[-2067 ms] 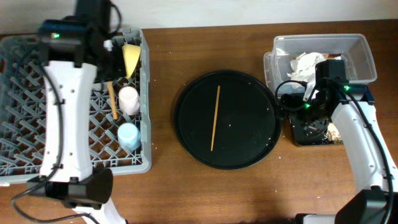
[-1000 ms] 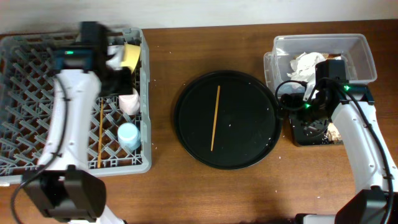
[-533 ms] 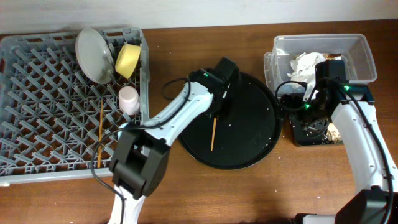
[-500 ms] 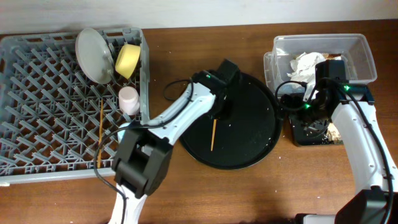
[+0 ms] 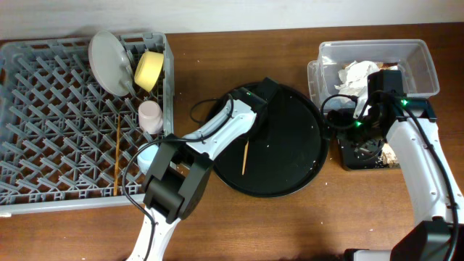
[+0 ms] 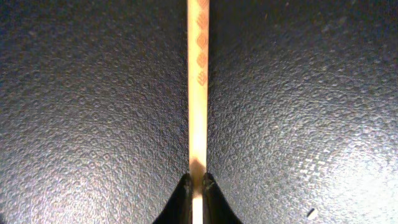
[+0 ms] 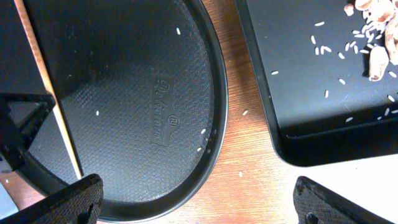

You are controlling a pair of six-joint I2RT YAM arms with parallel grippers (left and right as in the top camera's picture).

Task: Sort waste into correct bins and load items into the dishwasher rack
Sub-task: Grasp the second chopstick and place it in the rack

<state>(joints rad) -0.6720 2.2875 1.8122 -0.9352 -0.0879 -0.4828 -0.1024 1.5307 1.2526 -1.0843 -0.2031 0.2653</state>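
Observation:
My left gripper (image 6: 198,186) is shut on a thin wooden chopstick (image 6: 198,93) over the round black serving tray (image 5: 290,167); overhead the gripper (image 5: 251,136) holds the chopstick (image 5: 244,159) near its middle. The grey dishwasher rack (image 5: 43,109) holds the grey-green plate (image 5: 109,61), yellow bowl (image 5: 150,70), pink cup (image 5: 150,116) and the other chopstick (image 5: 117,156). The light-blue cup (image 5: 147,154) is mostly hidden by my arm. My right gripper (image 7: 199,208) is open and empty above the gap between the round tray and the shallow black bin tray (image 7: 292,143).
The clear tub (image 5: 428,72) at the back right holds the crumpled white napkin (image 5: 357,72). Brown food leftovers (image 7: 379,43) and rice grains lie in the black bin tray. A few crumbs dot the round tray and the wooden table (image 5: 196,58).
My left arm left the rack, where a chopstick now lies, swung to the round tray and closed on the second chopstick, whose near end has shifted slightly left. The right arm has not moved.

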